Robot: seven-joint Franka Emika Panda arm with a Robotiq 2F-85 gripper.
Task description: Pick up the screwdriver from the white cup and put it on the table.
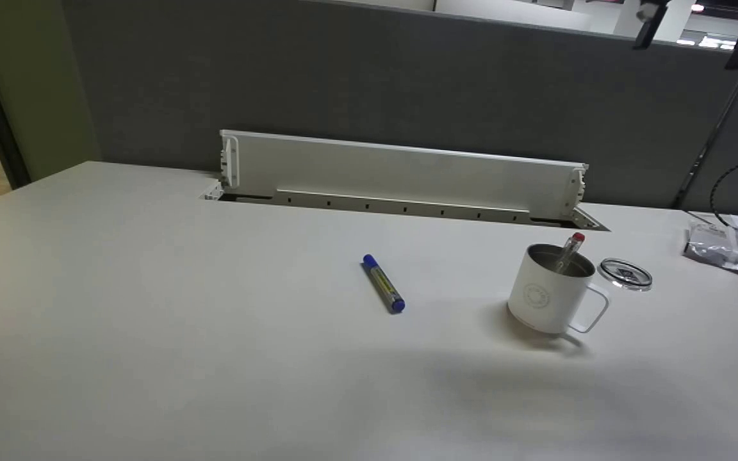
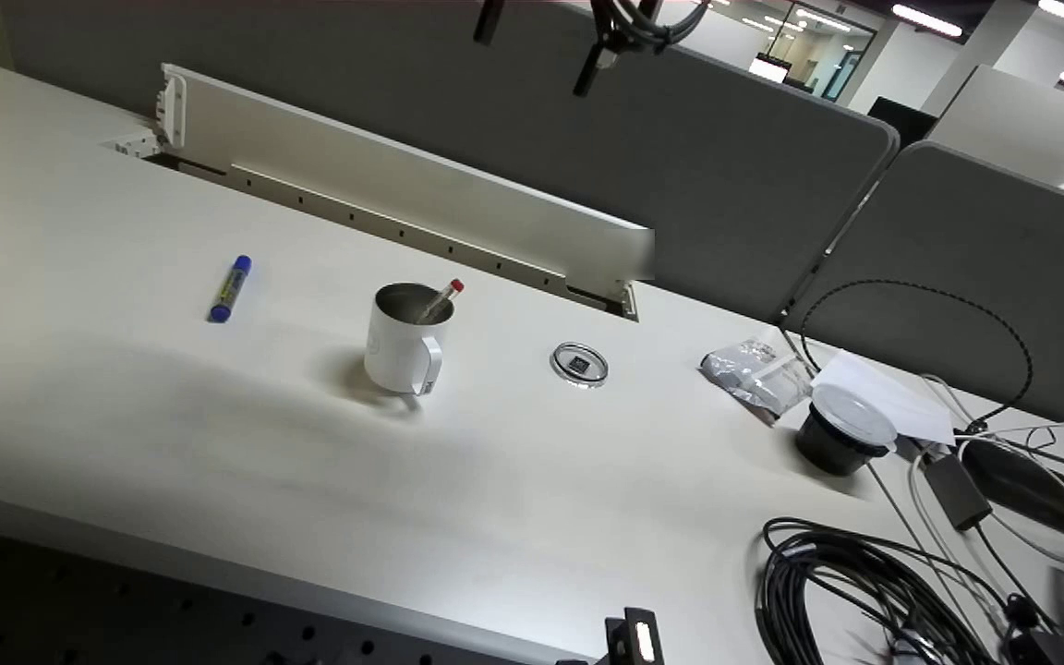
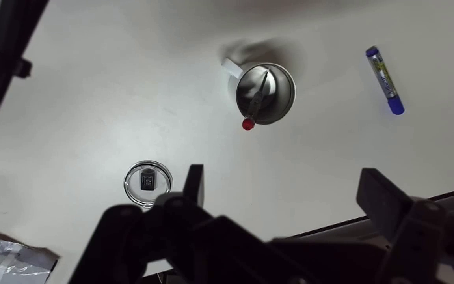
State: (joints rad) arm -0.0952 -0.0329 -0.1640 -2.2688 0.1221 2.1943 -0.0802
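Note:
The screwdriver [image 1: 569, 252] has a clear handle with a red end and leans inside the white cup [image 1: 543, 298]. The red end sticks out above the rim. In the wrist view the whole screwdriver [image 3: 255, 103] shows, its thin tip resting low inside the cup [image 3: 293, 94]. The cup [image 2: 393, 351] stands upright on the off-white table [image 2: 246, 416], and the screwdriver [image 2: 441, 300] shows there too. My gripper [image 3: 282, 177] is open and empty, high above the table. Its fingers also hang at the top of both exterior views [image 1: 690, 54] [image 2: 533, 65].
A blue pen [image 1: 383, 283] lies beside the cup. A clear round lid [image 2: 579, 364] lies on the cup's other side. A white slotted tray [image 1: 401, 176] runs along the far edge. A plastic bag [image 2: 758, 374], a black tub [image 2: 835, 445] and coiled cables [image 2: 828, 573] lie farther off.

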